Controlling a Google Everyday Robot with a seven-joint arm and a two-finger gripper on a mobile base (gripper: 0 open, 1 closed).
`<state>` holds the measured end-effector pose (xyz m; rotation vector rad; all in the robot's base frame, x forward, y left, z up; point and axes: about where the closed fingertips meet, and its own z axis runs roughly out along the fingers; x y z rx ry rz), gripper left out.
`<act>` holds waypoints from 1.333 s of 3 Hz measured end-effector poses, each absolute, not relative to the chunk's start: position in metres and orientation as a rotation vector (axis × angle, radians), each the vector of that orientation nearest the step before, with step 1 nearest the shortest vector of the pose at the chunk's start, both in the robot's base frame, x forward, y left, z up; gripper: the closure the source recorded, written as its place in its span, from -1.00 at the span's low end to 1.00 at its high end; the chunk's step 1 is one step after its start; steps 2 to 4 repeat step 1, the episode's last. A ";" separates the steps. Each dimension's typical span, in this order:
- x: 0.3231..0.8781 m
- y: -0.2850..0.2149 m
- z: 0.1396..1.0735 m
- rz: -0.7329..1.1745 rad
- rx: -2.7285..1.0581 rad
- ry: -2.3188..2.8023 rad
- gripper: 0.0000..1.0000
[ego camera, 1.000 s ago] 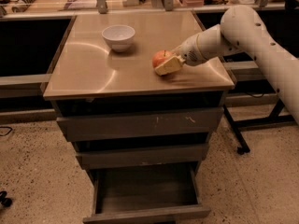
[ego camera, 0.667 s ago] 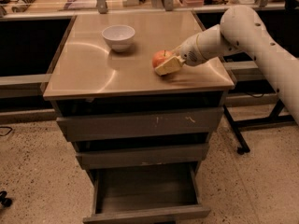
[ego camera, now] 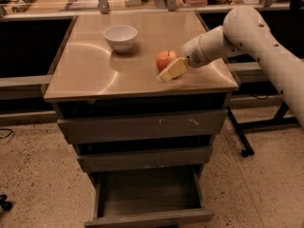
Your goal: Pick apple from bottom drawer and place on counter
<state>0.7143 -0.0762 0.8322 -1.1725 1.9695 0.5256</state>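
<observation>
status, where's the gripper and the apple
Gripper low over the counter, right at the apple. Apple sits on the counter; bottom drawer open. White bowl apart, not in the way.

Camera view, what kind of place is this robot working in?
Probably a workshop or lab, not a home kitchen: a grey metal drawer cabinet with its bottom drawer open, a cluttered workbench behind it, and a speckled floor. The robot's hand is at the apple on the counter.

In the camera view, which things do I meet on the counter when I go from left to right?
The white bowl → apple → robot arm. The gripper sits at the apple, overlapping it, so unordered.
</observation>
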 end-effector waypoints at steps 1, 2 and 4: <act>0.714 -0.076 0.832 0.526 -1.173 1.969 -1.00; 0.714 -0.076 0.832 0.526 -1.173 1.969 -1.00; 0.714 -0.076 0.832 0.526 -1.173 1.969 -1.00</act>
